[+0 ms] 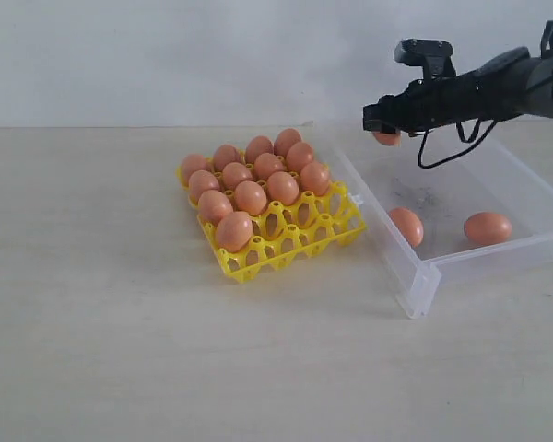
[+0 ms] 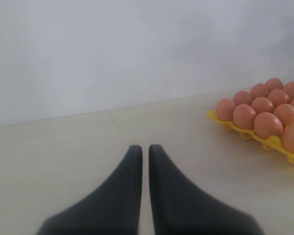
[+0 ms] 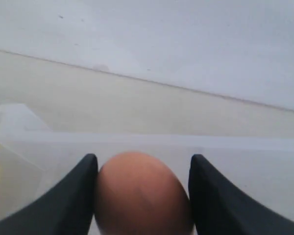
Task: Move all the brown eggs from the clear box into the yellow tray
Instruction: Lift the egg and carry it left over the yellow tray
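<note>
Your right gripper (image 1: 385,127) is clamped on a brown egg (image 1: 386,139). The right wrist view shows the fingers snug against both flanks. The egg hangs lifted off the floor of the clear box (image 1: 415,276), over the corner nearest the yellow tray (image 1: 336,230). I'd call this the carry step: egg up, not yet across.

Thirteen eggs sit in the tray, and the three free cups (image 1: 300,235) are all in the near row. In the box, one egg (image 1: 405,226) lies by the tray-side wall and another egg (image 1: 488,227) lies further right.

Your left gripper (image 2: 143,149) is pinched together on nothing, high over the table (image 2: 63,147).

Next, you need to clear the box wall, line up over a free cup, lower without nudging the seated eggs, and let go only once the egg is seated.
</note>
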